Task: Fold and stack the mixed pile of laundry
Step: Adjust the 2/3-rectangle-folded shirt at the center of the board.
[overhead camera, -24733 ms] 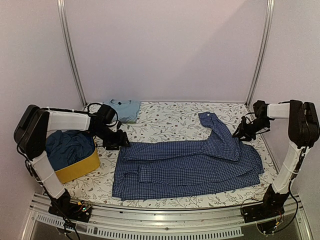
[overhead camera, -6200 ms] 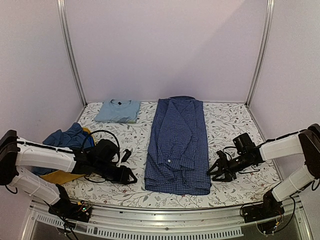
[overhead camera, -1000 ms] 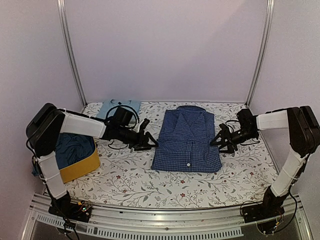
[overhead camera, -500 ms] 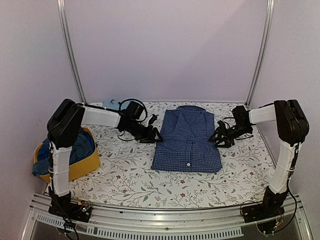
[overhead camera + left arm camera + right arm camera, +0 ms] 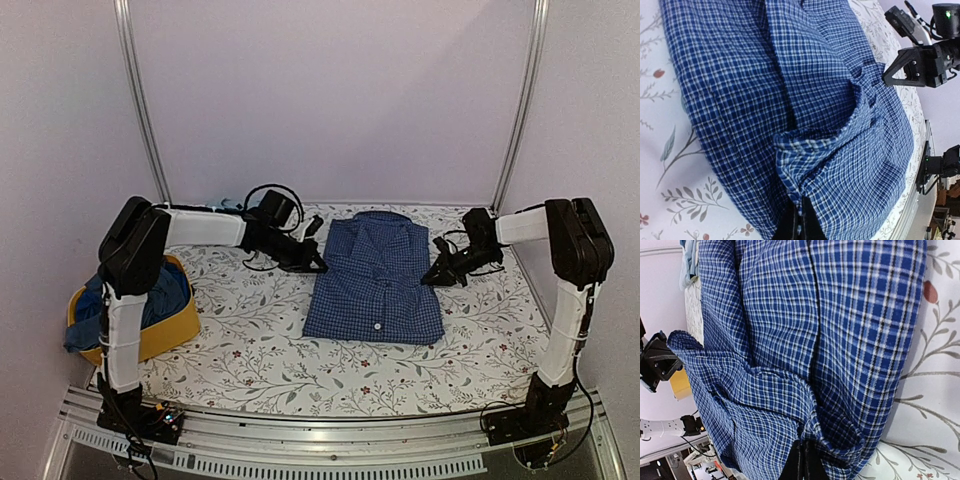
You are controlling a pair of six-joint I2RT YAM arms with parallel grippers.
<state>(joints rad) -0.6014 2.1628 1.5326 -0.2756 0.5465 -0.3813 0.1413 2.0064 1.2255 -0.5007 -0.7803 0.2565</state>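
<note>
The shirt (image 5: pixel 790 100) overruns both wrist frames. At each bottom edge the left gripper (image 5: pixel 799 226) and right gripper (image 5: pixel 802 460) are cut off, tips buried in cloth. Upper left in the right wrist view, a pale sliver, perhaps the T-shirt (image 5: pixel 688 265), is cropped.

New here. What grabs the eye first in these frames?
The folded checked shirt lies mid-table on the floral cover. The left gripper and right gripper are each shut on a side edge of it. At far left, a yellow basket holds dark blue clothes.

One checked shirt (image 5: pixel 375 285), one basket (image 5: pixel 170 335), two pincers (image 5: pixel 318 266) (image 5: pixel 429 280)
</note>
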